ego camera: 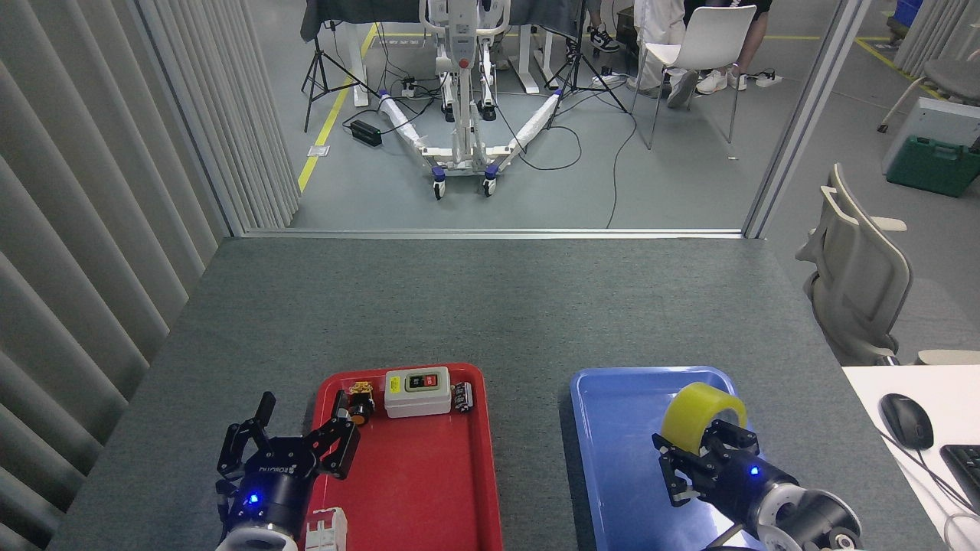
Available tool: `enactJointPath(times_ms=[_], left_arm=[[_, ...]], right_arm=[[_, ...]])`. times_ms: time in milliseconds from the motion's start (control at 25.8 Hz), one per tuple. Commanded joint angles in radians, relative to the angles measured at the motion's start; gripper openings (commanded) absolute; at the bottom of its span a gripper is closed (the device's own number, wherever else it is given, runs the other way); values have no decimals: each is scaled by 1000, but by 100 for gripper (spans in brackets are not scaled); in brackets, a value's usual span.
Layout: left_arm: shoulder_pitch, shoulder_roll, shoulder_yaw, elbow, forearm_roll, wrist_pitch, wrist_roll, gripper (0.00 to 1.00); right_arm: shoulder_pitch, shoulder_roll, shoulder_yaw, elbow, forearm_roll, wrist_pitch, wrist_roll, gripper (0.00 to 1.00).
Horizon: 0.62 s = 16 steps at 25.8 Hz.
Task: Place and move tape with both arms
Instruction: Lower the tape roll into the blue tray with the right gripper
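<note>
Right gripper (700,451) clenched on the tape (702,417), roll held on edge over the blue tray (612,428), core facing right; left gripper (287,448) spread and empty beside the red tray (429,490), well apart from the roll.

Two trays sit side by side on the table (490,306). The switch box (416,391) lies in the left tray (429,490), at its far end, between a small button part (358,400) on its left and a small cylinder (462,396) on its right. The left gripper (287,451) straddles that tray's left rim. The tape (700,409), held in the right gripper (700,451), is over the right tray (620,444), well right of the switch box.
</note>
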Motion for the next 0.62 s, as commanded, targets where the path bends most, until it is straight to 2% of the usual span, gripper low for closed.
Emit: enactJointPath(times_ms=[0,193,387,426,503,580], left_arm=[[1,-17,-1,1,-2,-2,-5,100],[9,-37,10,-28,-3,-10,-8,100],[9,-40,13,-24,-3,-117,-8,100],[9,-40,13,-24,-3,-128,-8,100],[9,-42,13,-21,-3,-132,-8,100],[9,-42,15,-16,-2,-131,-8,100]], right_arm=[[-54,-19,29,46,-12,40,108,25],[-70,-7,38,40,-10,45,174,24],[-33,-7,77,3,-38,45,240,24],[-10,-8,78,-12,-52,45,243,27],[32,-10,78,-57,-64,43,245,40],[71,-11,78,-98,-64,43,245,49]])
